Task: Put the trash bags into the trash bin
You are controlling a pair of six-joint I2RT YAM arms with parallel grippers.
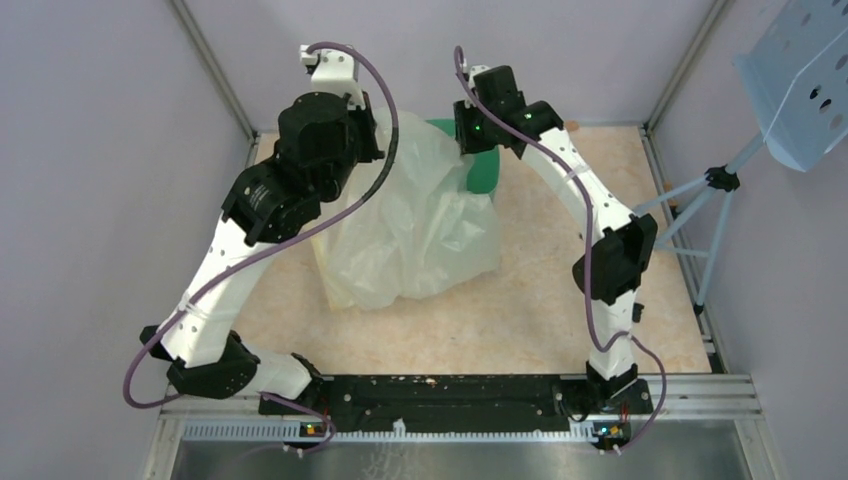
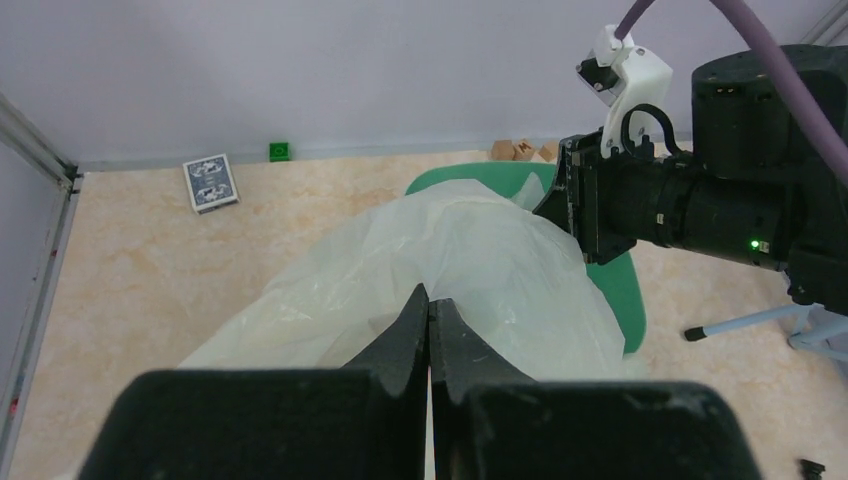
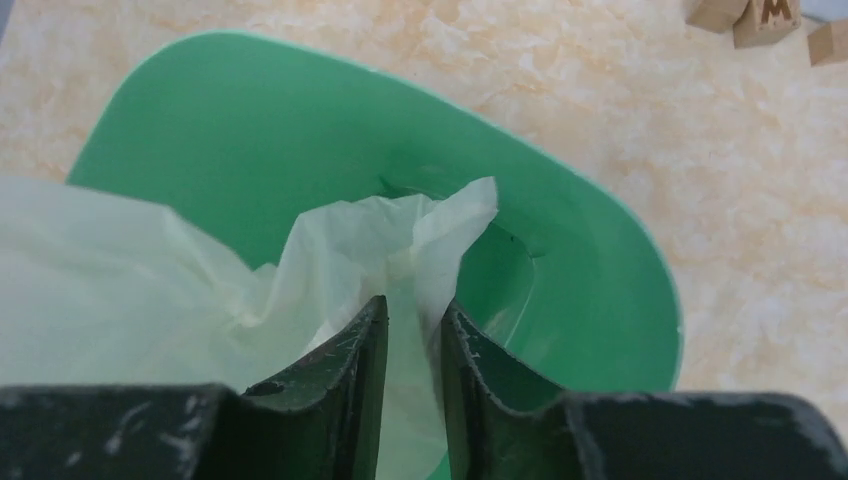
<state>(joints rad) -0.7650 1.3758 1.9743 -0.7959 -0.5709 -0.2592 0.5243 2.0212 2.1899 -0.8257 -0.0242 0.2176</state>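
A card deck (image 2: 210, 183), a green cube (image 2: 279, 151) and wooden blocks (image 2: 523, 150) lie by the wall (image 2: 300, 70).

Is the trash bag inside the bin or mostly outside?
Mostly outside: one corner of the trash bag dips into the trash bin; the bulk drapes outside.

I see the trash bin (image 1: 487, 172), mint green with smooth walls and a rounded mouth, at the table's twelve o'clock end. The trash bag (image 1: 420, 235), thin, crinkly and translucent pale yellow, has one flap tucked inside the bin's mouth. The rest drapes over the rim and spills out toward seven o'clock, held up by my left gripper above the table's middle
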